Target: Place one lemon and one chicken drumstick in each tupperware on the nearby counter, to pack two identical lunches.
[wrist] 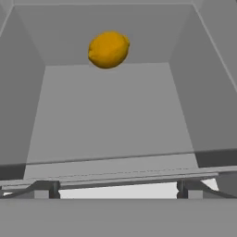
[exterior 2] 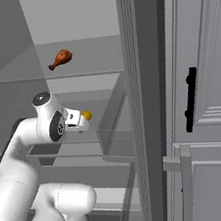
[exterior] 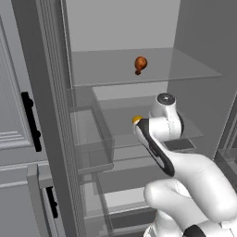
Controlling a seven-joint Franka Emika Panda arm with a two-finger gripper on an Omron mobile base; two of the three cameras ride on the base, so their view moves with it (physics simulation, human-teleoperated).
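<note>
One lemon (wrist: 109,49) is lying at the back of a grey fridge shelf (wrist: 111,115), and we are seeing it ahead of the gripper (wrist: 119,189), not touching it. The gripper's fingers are standing wide apart and holding nothing. One chicken drumstick (exterior: 140,64) is resting on the glass shelf (exterior: 185,67) above.

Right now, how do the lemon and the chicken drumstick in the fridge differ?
The lemon is yellow and oval; the chicken drumstick is brown, with a thin bone end. The drumstick lies on a higher shelf, the lemon on the shelf below, before the gripper. Both lie free, ungripped.
</note>
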